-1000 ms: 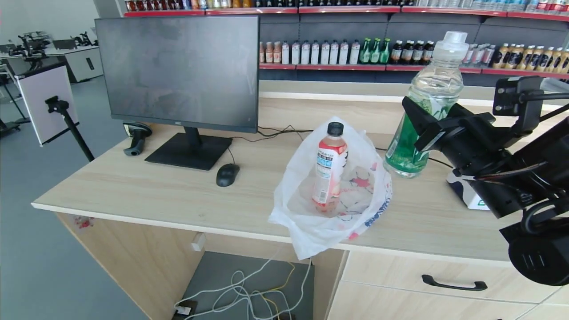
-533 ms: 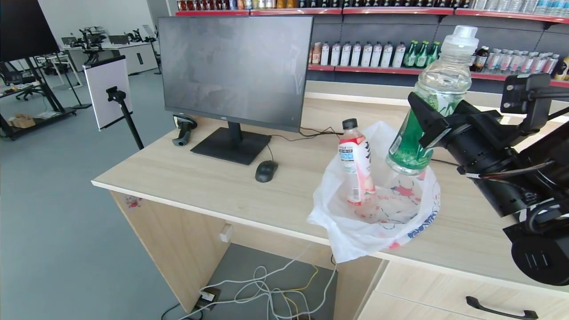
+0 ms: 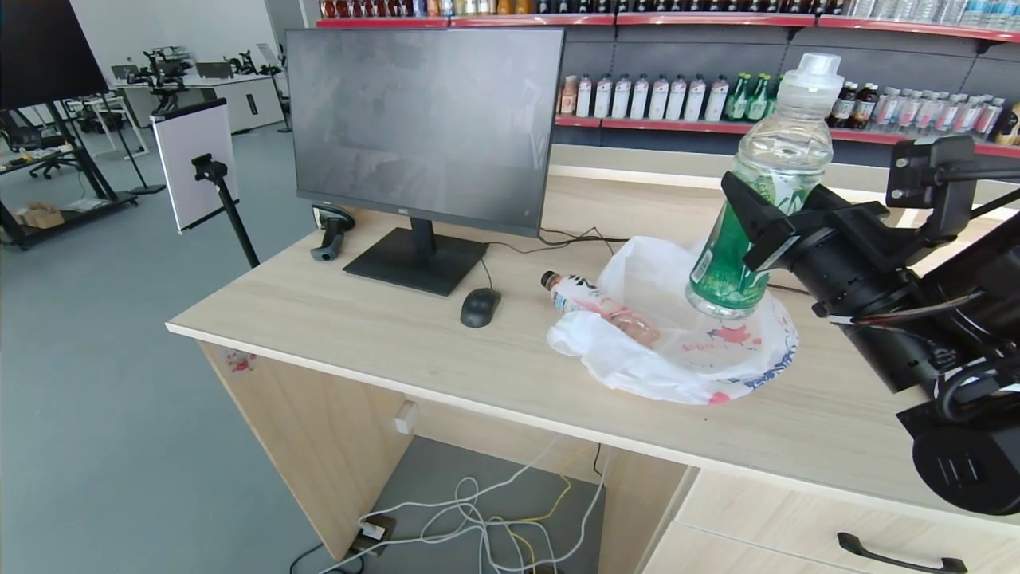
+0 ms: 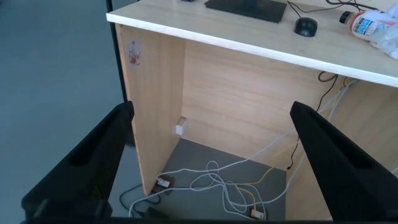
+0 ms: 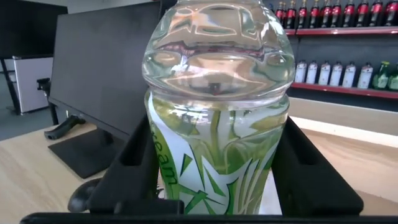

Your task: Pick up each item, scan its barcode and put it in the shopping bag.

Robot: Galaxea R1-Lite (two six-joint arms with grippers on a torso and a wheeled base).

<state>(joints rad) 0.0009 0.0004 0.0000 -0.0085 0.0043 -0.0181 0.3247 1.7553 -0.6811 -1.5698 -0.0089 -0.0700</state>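
Observation:
My right gripper [image 3: 749, 227] is shut on a clear bottle with a green label [image 3: 745, 231], held upright above the white shopping bag [image 3: 701, 359]. The bag lies slumped and flat on the wooden counter [image 3: 446, 351]. A pink-labelled bottle [image 3: 598, 301] lies on its side at the bag's left edge, its black cap pointing toward the mouse. In the right wrist view the green bottle [image 5: 217, 124] sits between the two black fingers [image 5: 134, 162]. My left gripper [image 4: 211, 109] hangs open and empty at about counter height, facing the desk's side panel.
A monitor [image 3: 422, 119] stands at the back left of the counter, with a black mouse [image 3: 480, 307] and a handheld scanner [image 3: 328, 235] near it. Cables trail under the desk [image 3: 470, 518]. Shelves of bottles [image 3: 717, 96] line the back wall.
The head view shifted early on. Since half a second ago the pink bottle has toppled to the left and the bag has collapsed flat. The green bottle stays held above the bag.

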